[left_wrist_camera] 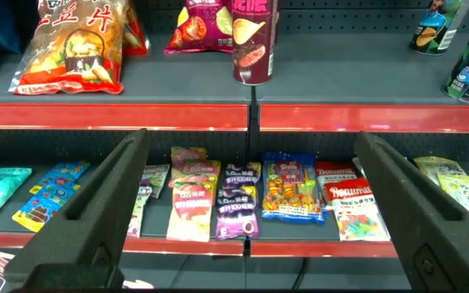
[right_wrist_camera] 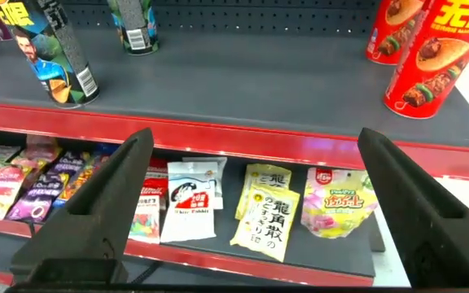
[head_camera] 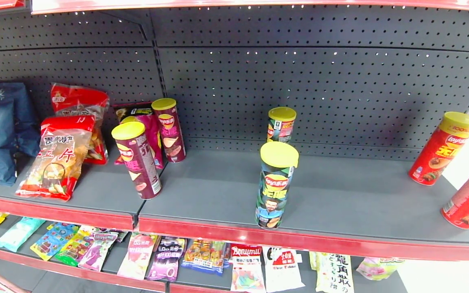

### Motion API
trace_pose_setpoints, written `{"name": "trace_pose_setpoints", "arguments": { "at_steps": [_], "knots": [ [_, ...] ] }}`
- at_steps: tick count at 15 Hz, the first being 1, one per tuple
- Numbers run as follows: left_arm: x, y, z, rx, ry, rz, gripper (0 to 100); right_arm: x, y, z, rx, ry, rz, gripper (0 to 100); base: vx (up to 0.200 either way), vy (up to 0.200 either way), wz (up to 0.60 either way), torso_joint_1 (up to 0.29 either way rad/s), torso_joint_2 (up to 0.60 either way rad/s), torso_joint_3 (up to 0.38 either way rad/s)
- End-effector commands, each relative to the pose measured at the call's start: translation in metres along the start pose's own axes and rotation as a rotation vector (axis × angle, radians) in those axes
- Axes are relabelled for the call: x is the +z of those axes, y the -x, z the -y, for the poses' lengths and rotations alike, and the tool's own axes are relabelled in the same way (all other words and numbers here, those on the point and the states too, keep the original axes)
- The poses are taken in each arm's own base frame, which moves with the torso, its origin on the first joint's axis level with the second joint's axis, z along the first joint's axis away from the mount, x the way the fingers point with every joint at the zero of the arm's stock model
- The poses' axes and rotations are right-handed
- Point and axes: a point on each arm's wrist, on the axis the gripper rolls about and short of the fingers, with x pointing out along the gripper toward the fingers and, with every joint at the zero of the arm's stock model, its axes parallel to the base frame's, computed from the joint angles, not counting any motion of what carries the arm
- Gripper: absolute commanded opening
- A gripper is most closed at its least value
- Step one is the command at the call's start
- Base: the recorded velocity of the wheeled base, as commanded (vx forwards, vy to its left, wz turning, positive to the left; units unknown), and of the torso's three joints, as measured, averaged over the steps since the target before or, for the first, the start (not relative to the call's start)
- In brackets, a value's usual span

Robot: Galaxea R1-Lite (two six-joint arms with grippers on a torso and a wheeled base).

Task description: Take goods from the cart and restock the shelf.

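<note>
Ahead of the left gripper [left_wrist_camera: 251, 218] and right gripper [right_wrist_camera: 251, 213], both with fingers spread apart and empty, the shelf [head_camera: 218, 191] holds purple cans [head_camera: 136, 162], green cans [head_camera: 276, 191] and red cans [head_camera: 442, 148] grouped by colour, the bare deck between them apparently left for new stock.

The left gripper [left_wrist_camera: 251, 224] is held with its 2 dark fingers [left_wrist_camera: 96, 203] spread wide apart, both angled outward from the wrist. The right gripper [right_wrist_camera: 255, 224] is set the same way, its 2 fingers [right_wrist_camera: 418, 207] splayed wide, and both grippers are carried empty.
</note>
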Motion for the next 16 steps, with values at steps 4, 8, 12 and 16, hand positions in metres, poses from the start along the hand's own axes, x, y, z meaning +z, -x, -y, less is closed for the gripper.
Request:
{"name": "trace_pose_setpoints", "arguments": {
  "at_steps": [4, 8, 12, 16],
  "knots": [
    [0.0000, 0.0000, 0.0000, 0.000, 0.000, 0.001, 100, 0.0000, -0.0001, 0.0000, 0.001, -0.001, -0.001, 100, 0.000, 0.000, -0.45, 0.001, 0.00, 0.003],
    [0.0000, 0.0000, 0.0000, 0.002, 0.000, 0.001, 100, 0.0000, -0.0001, 0.0000, 0.001, -0.002, -0.001, 100, 0.000, 0.000, -0.45, 0.008, 0.00, -0.001],
    [0.0000, 0.0000, 0.0000, 0.002, 0.000, 0.001, 100, 0.0000, -0.0001, 0.0000, 0.001, 0.001, -0.001, 100, 0.000, 0.000, 0.00, 0.000, 0.00, 0.000],
    [0.0000, 0.0000, 0.0000, 0.002, 0.000, 0.001, 100, 0.0000, -0.0001, 0.0003, -0.011, 0.001, -0.001, 100, 0.000, 0.000, 0.00, 0.000, 0.00, 0.000]
  ]
}}
